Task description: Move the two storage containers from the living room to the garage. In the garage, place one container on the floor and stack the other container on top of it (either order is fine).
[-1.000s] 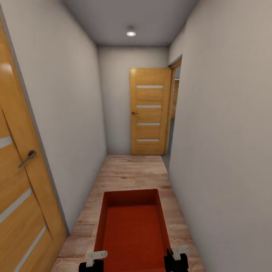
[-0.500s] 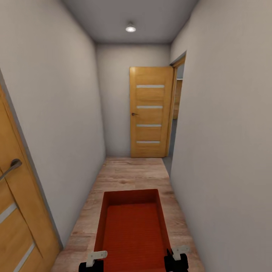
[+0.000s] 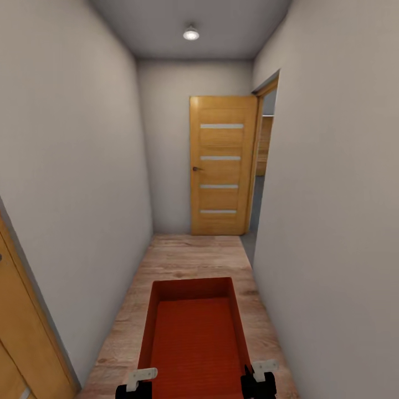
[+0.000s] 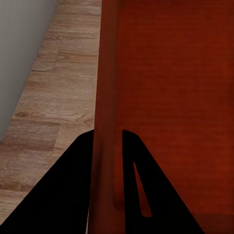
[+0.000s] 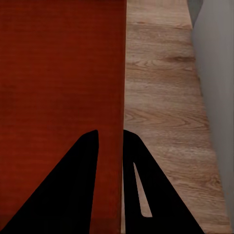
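Currently carried: orange-red rectangular open-top storage container (image 3: 194,338), lower centre of frame, above the light wood plank hallway floor (image 3: 188,257).
Left pincer (image 4: 107,141): clamped on the container's left wall.
Right pincer (image 5: 111,139): clamped on its right wall.
Advice: keep both arms level; steer toward the opening beside the orange-wood door with frosted strips (image 3: 221,166), upper centre, staying off the grey-white walls (image 3: 332,221).

Container (image 3: 194,332) between tools, door (image 3: 221,164) ahead.

The orange-red open-top storage container (image 3: 194,332) runs off the head view's lower edge, its near wall unseen. An orange-wood door (image 3: 22,338) at the left is cropped to a corner. The room past the open doorway (image 3: 265,160) is too narrow a sliver to make out.
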Available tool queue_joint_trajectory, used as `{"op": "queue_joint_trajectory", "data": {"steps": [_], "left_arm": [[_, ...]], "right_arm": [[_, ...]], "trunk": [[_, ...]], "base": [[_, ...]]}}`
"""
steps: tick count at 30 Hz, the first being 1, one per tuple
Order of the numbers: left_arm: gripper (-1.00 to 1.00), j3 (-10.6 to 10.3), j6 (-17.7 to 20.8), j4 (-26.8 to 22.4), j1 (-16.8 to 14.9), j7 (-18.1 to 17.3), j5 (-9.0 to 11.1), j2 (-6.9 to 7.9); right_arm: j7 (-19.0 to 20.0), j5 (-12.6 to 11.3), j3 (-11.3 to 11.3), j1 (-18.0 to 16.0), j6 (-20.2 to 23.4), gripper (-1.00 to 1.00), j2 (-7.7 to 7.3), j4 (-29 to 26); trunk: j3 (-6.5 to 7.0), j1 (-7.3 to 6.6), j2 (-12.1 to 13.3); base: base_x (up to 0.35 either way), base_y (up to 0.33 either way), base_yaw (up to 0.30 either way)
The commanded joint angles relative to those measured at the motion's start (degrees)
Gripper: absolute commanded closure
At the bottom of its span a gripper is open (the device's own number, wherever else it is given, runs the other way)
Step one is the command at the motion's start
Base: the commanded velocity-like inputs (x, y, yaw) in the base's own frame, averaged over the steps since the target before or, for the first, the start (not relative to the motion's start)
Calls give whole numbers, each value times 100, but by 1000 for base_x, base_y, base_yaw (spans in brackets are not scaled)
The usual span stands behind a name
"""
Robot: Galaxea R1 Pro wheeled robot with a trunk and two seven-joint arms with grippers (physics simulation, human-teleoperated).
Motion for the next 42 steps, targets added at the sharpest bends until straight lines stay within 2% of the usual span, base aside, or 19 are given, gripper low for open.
{"op": "queue_joint_trajectory", "data": {"steps": [1, 42], "left_arm": [[100, -108, -39, 3, -2, 80, 83, 29], [100, -108, -39, 3, -2, 80, 74, 26]], "right_arm": [[-67, 40, 33, -9, -4, 100, -3, 10], [-62, 40, 42, -5, -8, 100, -3, 10]], "trunk": [[-8, 4, -6], [-8, 4, -6]], "base": [[340, 0, 0], [340, 0, 0]]}}
